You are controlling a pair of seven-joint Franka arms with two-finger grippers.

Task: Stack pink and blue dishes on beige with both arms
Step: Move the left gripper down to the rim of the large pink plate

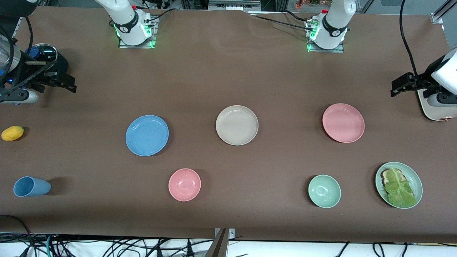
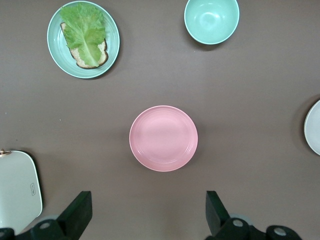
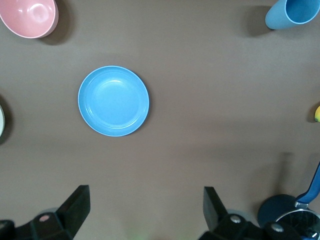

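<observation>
Three equal plates lie in a row across the table's middle: the sky blue plate [image 1: 147,135] [image 3: 113,100] toward the right arm's end, the beige plate [image 1: 236,125] between them, and the salmon pink plate [image 1: 343,122] [image 2: 163,138] toward the left arm's end. My right gripper [image 1: 71,84] [image 3: 146,212] hangs open and empty over bare table at its end, apart from the blue plate. Over bare table by a white appliance, my left gripper [image 1: 393,89] [image 2: 148,215] is open and empty too, apart from the pink plate.
Nearer the camera stand a blue cup on its side [image 1: 31,186], a pink bowl [image 1: 184,184], a green bowl [image 1: 324,191] and a green plate with lettuce [image 1: 398,184]. A yellow fruit [image 1: 12,133] and a dark pan [image 1: 45,54] lie by the right gripper, a white appliance [image 1: 433,107] by the left.
</observation>
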